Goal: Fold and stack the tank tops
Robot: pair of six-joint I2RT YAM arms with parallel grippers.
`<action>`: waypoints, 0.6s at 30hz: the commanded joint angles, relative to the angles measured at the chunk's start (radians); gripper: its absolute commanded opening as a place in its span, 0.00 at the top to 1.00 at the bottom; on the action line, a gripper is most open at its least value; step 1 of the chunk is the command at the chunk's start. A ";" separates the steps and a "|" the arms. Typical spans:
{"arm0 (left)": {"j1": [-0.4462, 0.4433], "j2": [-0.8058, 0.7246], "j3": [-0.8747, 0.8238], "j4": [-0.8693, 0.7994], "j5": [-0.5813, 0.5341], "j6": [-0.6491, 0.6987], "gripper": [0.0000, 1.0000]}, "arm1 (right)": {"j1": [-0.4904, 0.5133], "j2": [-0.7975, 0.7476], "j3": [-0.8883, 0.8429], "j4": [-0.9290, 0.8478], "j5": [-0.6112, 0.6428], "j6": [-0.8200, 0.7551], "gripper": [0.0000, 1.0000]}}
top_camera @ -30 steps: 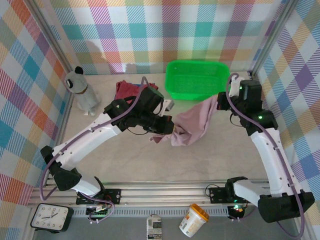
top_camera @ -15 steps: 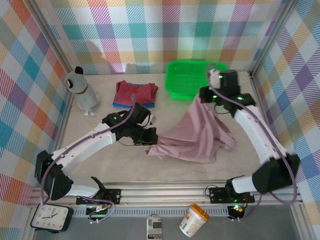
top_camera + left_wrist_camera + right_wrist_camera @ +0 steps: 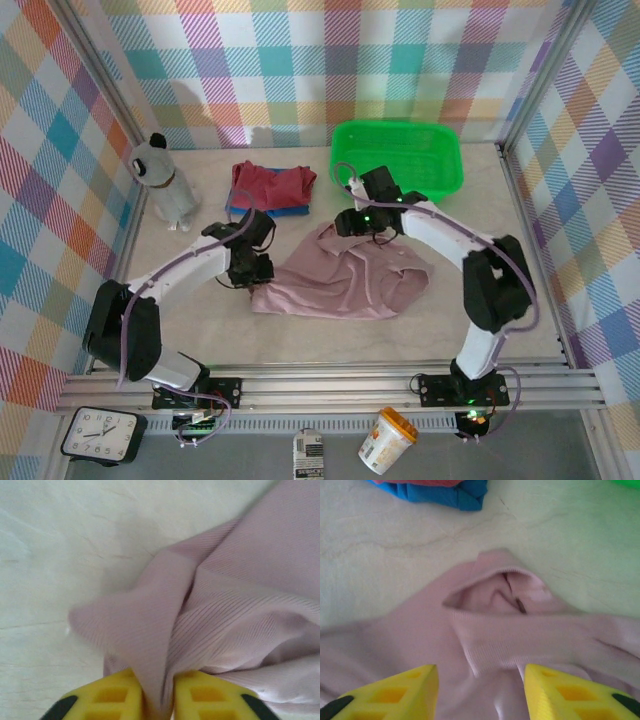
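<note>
The pale pink tank top (image 3: 340, 280) lies spread and rumpled on the table's middle. My left gripper (image 3: 255, 272) is at its left edge, and in the left wrist view its yellow fingers (image 3: 112, 695) pinch a fold of the pink cloth (image 3: 240, 580) between them. At the top's far edge my right gripper (image 3: 350, 222) stands open, fingers (image 3: 407, 690) wide apart over the pink cloth (image 3: 495, 630), not gripping it. Behind, the dark red tank top (image 3: 272, 183) lies folded on the royal blue one (image 3: 292, 211), whose edge (image 3: 455, 495) shows in the right wrist view.
A bright green basket (image 3: 440, 180) stands at the back right, close behind the right arm. A grey and white dog figure (image 3: 165, 180) stands at the back left. Checked walls enclose three sides.
The pink top has come down from hanging between the grippers to lying on the table. Both grippers moved down and left with it. The right jaws have opened and let the cloth go.
</note>
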 commanded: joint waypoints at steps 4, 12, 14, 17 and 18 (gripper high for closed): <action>0.021 0.018 0.009 -0.109 -0.018 0.055 0.60 | -0.005 -0.260 -0.264 -0.172 0.059 0.005 0.46; 0.018 -0.158 -0.234 -0.003 0.196 -0.080 0.47 | 0.100 -0.399 -0.478 -0.147 -0.038 0.078 0.43; 0.018 -0.169 -0.279 0.032 0.194 -0.092 0.46 | 0.127 -0.354 -0.484 -0.142 -0.020 0.069 0.43; 0.022 -0.142 -0.311 0.102 0.208 -0.096 0.45 | 0.138 -0.286 -0.490 -0.094 0.000 0.059 0.45; 0.022 -0.122 -0.305 0.112 0.202 -0.092 0.45 | 0.137 -0.256 -0.480 -0.092 0.013 0.064 0.46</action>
